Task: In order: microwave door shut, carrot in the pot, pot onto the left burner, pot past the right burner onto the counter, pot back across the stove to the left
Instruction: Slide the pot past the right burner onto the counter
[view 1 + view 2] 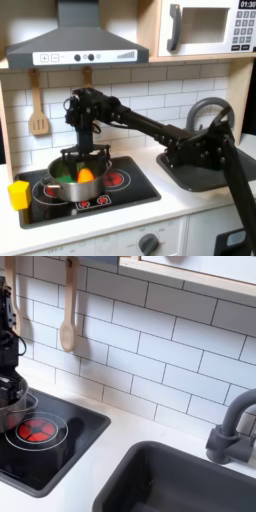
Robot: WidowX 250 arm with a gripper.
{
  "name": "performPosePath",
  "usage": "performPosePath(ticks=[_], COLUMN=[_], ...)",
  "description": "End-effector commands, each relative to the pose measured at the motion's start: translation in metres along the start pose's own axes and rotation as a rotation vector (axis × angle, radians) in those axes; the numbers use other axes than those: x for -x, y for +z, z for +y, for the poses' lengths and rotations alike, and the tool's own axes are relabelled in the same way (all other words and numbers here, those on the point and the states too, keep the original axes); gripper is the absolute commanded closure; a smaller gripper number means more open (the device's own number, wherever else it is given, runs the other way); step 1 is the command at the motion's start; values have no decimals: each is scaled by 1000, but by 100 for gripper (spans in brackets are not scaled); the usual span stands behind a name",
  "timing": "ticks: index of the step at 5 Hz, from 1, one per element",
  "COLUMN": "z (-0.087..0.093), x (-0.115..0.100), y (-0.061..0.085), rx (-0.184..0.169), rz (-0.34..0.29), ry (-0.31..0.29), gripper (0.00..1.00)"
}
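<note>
In the first exterior view, the microwave door [199,27] is being shown flush with its frame at the upper right, so the closing step is judged done. The pot [76,180] is being carried by the stove [140,188] on the burner nearer the cooktop's left edge, and the carrot [86,176] is lying inside it with something green beside it, so the loading step also looks complete. The gripper [88,148] is being held low over the pot's rear rim, apparently so that the pot can be pushed sideways; its fingers are spread wide. A yellow block [18,193] is resting at the stove's left edge, and the counter [190,200] is lying bare between the cooktop's right edge and the sink [200,172], which is judged to be the room left for the coming slide. In the second exterior view, the other burner [36,432] is being seen close up and unoccupied, with the pot's wall [12,406] at the picture's left edge and a wooden spoon [68,306] hanging on the tiles above the stove's back edge.
</note>
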State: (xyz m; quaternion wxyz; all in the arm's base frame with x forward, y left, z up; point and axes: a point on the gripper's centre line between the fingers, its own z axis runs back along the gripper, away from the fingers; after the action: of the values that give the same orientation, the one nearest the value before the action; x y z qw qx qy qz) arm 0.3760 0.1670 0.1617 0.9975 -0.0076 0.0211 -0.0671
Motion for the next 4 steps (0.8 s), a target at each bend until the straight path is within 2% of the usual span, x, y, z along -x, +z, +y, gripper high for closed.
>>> performPosePath(ticks=[1,4], z=[-17,-50], x=[-4,-13], y=[0,1], rx=[2,2], rz=[2,5], ry=[-33,-75], gripper=[0,0])
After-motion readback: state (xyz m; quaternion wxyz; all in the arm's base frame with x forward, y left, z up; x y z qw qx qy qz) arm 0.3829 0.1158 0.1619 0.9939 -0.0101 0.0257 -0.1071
